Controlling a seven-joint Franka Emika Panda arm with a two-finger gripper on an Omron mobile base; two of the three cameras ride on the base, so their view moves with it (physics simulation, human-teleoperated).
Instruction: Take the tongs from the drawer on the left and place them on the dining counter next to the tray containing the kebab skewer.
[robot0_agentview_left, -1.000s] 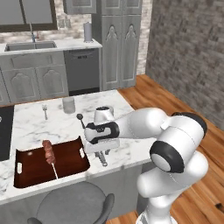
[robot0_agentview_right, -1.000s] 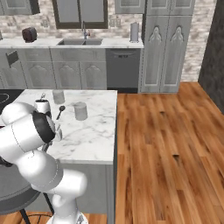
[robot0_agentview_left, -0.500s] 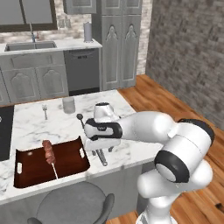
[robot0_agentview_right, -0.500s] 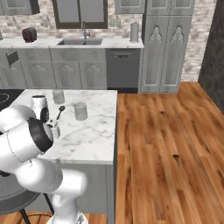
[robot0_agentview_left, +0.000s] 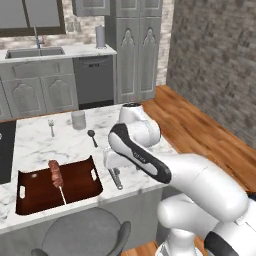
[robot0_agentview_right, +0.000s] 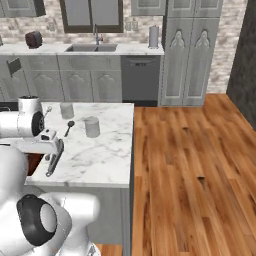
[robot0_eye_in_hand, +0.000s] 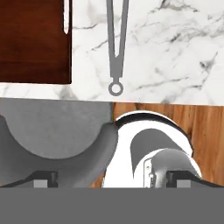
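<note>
Released and spread wide, the claw (robot0_eye_in_hand: 112, 179) hangs above the near edge of the surface (robot0_agentview_left: 35, 142), holding nothing; its two dark fingertips (robot0_eye_in_hand: 43, 179) stand far apart at the bottom of the hand view. On the marble in front of it the tongs (robot0_eye_in_hand: 116, 41) lie flat, free of the claw, with their joined, ringed end toward the near edge and their two narrow arms spreading away from it. From the left base view the tongs (robot0_agentview_left: 115, 178) rest close to the near edge, just beside the right end of the tray (robot0_agentview_left: 75, 186) but not touching it, partly covered by the white arm. From the right base view the tongs (robot0_agentview_right: 54, 159) lie slanted under the hand. The tray holds the kebab skewer (robot0_agentview_left: 57, 179), its meat chunks at the far end of the stick and its bare end pointing to the near edge. Farther back on the surface sit a dark spoon (robot0_agentview_left: 92, 137), a small fork (robot0_agentview_left: 51, 126) and a grey cup (robot0_agentview_left: 78, 120). A grey stool (robot0_agentview_left: 82, 234) stands below the near edge.
</note>
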